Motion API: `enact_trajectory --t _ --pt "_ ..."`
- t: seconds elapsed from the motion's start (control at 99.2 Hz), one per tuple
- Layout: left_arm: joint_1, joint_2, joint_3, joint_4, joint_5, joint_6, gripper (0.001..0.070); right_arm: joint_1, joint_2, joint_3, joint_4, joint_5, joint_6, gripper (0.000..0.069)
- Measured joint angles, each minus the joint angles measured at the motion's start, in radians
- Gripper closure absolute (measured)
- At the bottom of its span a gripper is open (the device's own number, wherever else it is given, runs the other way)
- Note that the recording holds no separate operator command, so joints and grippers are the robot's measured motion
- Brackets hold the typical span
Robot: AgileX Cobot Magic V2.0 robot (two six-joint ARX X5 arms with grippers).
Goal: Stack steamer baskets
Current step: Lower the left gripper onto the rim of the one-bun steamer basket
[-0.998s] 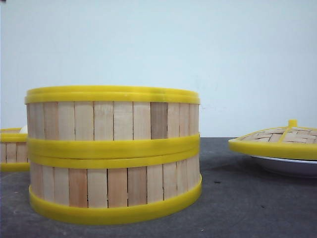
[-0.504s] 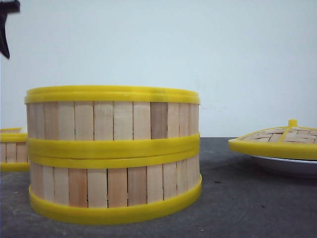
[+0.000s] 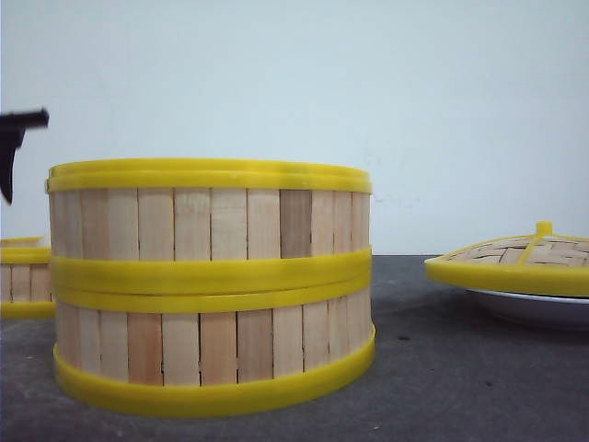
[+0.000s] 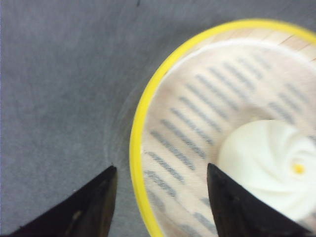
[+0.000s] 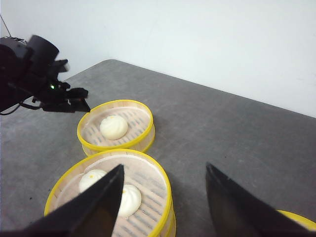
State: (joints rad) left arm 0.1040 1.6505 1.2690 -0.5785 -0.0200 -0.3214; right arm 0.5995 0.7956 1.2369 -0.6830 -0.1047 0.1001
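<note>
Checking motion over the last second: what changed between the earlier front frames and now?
Only the left gripper moved: absent a second ago, it entered at the upper left and has dropped lower, now open over the rim of the single basket with the bun. Nothing was grasped or released. The two-basket stack, the lid on the white plate and the right gripper show no change.

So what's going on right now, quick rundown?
Left gripper open, straddling the single basket's rim. Right gripper open, empty, high above the two-basket stack. Nothing in the way.
</note>
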Motion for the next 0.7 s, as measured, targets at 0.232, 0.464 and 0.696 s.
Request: enact_trajectory --t 0.232,0.464,0.696 --pt "0.012 0.071 0.000 -0.006 0.000 -0.008 0.0406 0.000 0.000 0.000 -0.017 0.001 0.000 0.0376" --pt "0.012 0.103 0.000 -0.003 -0.001 -0.009 0.0461 0.000 0.000 0.000 -0.026 0.025 0.000 0.0376" --pt "0.012 0.136 0.000 -0.001 -0.001 -0.009 0.0523 0.000 0.000 0.000 -0.026 0.053 0.000 0.0376"
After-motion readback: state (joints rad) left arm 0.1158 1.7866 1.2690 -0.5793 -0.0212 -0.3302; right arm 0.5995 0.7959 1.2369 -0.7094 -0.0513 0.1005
